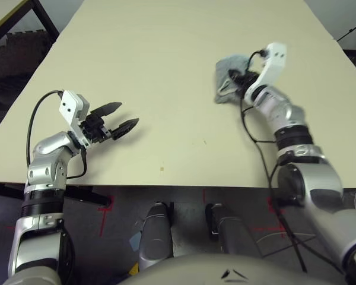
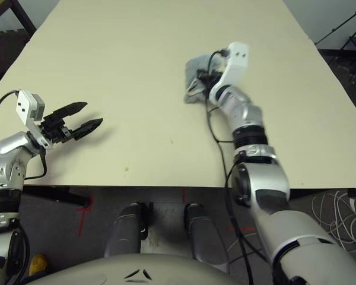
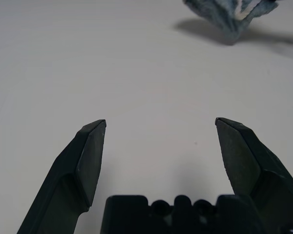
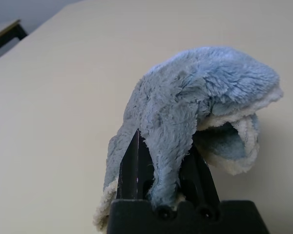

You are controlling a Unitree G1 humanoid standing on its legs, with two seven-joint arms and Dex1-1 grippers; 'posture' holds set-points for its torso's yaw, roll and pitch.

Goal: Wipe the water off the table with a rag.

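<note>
Rag (image 4: 195, 107) pinched in right claw (image 4: 161, 161), table (image 1: 166, 59) bare nearby

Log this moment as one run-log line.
right gripper: shut on rag | left gripper: open, empty, over table | water: none seen

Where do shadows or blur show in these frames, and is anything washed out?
Left wrist view: the rag casts a soft dark shadow on the table, which looks washed out pale; the open left gripper is sharp. Right wrist view: rag crisp between the right gripper's fingers, far table edge soft. Left eye view: faint shadow under the left gripper; lighting even, no glare.
</note>
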